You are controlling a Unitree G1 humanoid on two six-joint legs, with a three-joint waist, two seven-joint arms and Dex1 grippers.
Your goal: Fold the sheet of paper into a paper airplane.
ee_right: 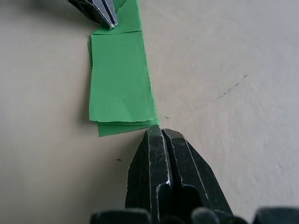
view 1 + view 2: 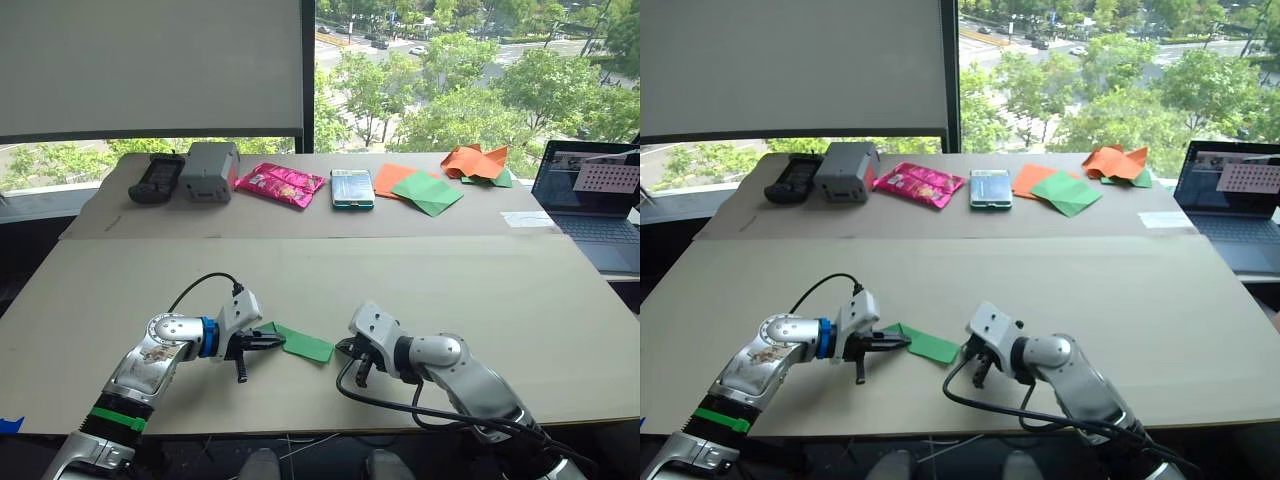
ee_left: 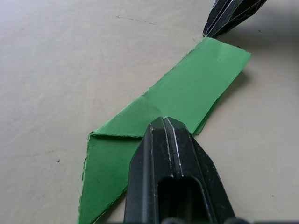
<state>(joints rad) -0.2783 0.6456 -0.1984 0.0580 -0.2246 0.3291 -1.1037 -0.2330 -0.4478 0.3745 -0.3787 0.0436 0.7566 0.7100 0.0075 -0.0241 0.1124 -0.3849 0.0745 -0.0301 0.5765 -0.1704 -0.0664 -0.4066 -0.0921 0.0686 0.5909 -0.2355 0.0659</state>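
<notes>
Green paper, folded to a narrow strip with a pointed end, is the sheet of paper [image 2: 300, 342]; in the left eye view it lies flat on the tabletop [image 2: 500, 300] near the front edge, between the two arms. The left gripper [image 2: 268, 342] meets its 9 o'clock end and the right gripper [image 2: 347, 349] sits at its 3 o'clock end.

Left wrist view: the left fingers [image 3: 170, 154] are pressed together, tips resting on the sheet's long edge; whether paper is pinched cannot be told. The right gripper's tip touches the far corner.

Right wrist view: the right fingers [image 1: 161, 154] are closed tight, tips touching the sheet's near corner, holding nothing visible.
</notes>
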